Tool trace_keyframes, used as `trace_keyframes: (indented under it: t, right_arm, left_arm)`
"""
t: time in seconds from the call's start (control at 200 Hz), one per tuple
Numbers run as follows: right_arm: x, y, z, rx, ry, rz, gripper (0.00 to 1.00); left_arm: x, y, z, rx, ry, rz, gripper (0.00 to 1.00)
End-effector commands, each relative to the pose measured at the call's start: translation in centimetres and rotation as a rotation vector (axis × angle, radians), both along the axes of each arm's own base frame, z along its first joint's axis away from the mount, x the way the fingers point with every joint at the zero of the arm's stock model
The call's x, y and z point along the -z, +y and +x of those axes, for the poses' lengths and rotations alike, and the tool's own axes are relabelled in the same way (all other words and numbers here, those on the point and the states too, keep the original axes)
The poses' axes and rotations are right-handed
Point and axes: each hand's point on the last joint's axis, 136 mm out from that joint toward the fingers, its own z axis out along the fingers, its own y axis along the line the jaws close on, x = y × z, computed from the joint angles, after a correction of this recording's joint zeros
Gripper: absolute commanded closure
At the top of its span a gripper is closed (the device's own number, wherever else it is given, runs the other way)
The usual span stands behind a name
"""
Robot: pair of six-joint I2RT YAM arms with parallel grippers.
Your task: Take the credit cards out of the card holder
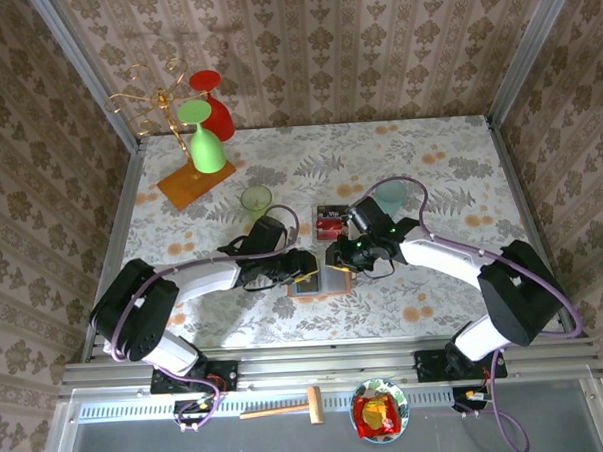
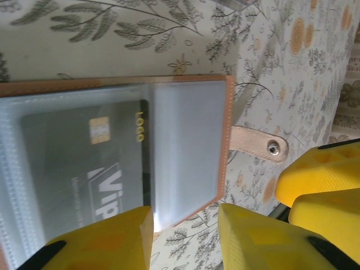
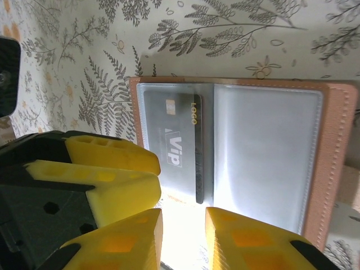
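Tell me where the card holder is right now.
In the top view the card holder lies open on the table, near its front middle, between the left gripper and the right gripper.

Floral table (image 1: 449, 159) under open card holder (image 1: 319, 283), clear box (image 1: 331, 223), green cup (image 1: 256, 200), teal cup (image 1: 390, 195), gold rack (image 1: 195, 181).

left claw (image 1: 310, 270), right claw (image 1: 335, 260) crowding card holder (image 1: 329, 286), box (image 1: 331, 222) behind

Damask-papered walls (image 1: 304, 46), floral-print table (image 1: 438, 150), metal rail (image 1: 328, 366)
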Motion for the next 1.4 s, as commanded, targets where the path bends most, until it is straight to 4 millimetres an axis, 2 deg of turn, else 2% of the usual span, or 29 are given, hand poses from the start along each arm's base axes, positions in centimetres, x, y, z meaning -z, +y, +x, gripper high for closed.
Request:
trace_keyframes:
  t: [0.0,0.325,0.55,1.395]
  right_arm:
    - [-0.2,1.3,0.5,-0.008,0.002,0.016,0.73]
    - [1.9,3.2,0.6,-0.036,0.041,0.007,0.79]
    - [3.0,4.1,0.7,-0.048,0.065,0.000,0.78]
    - [5.3,4.8,0.3,-0.063,0.109,-0.019,0.77]
  left_arm:
    - [0.2,1.2,0.0,-0.013,-0.017,0.027,0.65]
    - [1.3,2.9,-0.2,-0.031,-0.004,0.061,0.75]
    - [2.2,3.6,-0.2,-0.040,0.014,0.066,0.80]
    - [4.5,4.7,-1.1,-0.047,0.065,0.099,0.81]
